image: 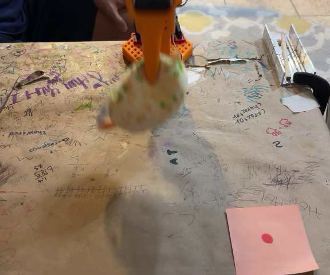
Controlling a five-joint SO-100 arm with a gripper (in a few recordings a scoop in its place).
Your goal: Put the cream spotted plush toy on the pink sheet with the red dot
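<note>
Handwritten scrawl covers the brown paper-covered tabletop [67, 229]: "showered", "creator character", sums, tally marks and a lone "2" are legible.

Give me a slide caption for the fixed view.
Orange hand carries spotted plush toy above scribbled table, pink sheet waiting.

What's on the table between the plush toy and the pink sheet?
In the fixed view, only scribbled table lies between the cream spotted plush toy and the pink sheet with the red dot.
</note>
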